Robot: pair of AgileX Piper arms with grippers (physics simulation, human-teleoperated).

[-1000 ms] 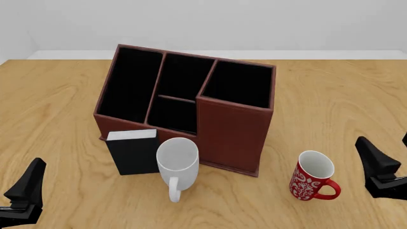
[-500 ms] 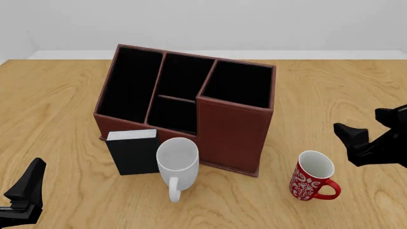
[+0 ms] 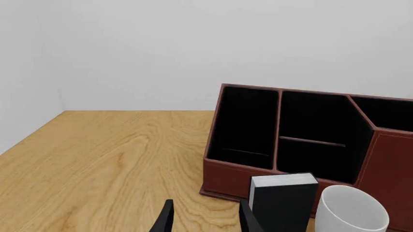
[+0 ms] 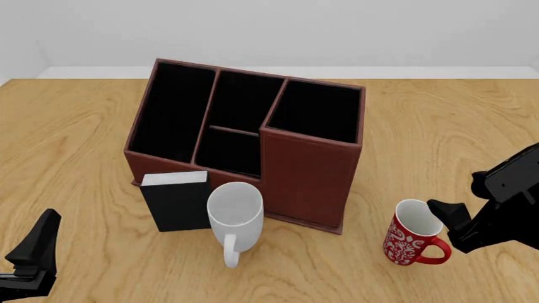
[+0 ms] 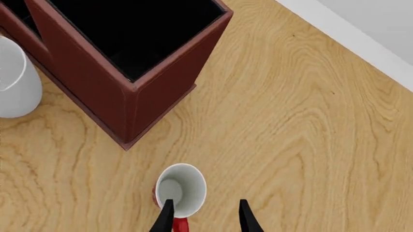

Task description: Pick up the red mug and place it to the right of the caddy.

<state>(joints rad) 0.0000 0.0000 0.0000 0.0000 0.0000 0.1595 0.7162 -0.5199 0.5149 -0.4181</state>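
Note:
The red mug stands upright on the table, right of the caddy's front corner, with its handle toward the front right. It also shows in the right wrist view, seen from above with its white inside. My right gripper is open and hovers just right of and above the mug; in the right wrist view one finger overlaps the mug's rim and the other is off to its side. My left gripper is open and empty at the front left, far from the mug. The caddy also shows in the left wrist view.
A plain white mug and a small black box with a white top stand against the caddy's front. Both show in the left wrist view, the box and the mug. Bare wood table lies right of the caddy.
My right gripper has moved from the table's right edge leftward, tilting down over the red mug. The mug and my left gripper have not moved.

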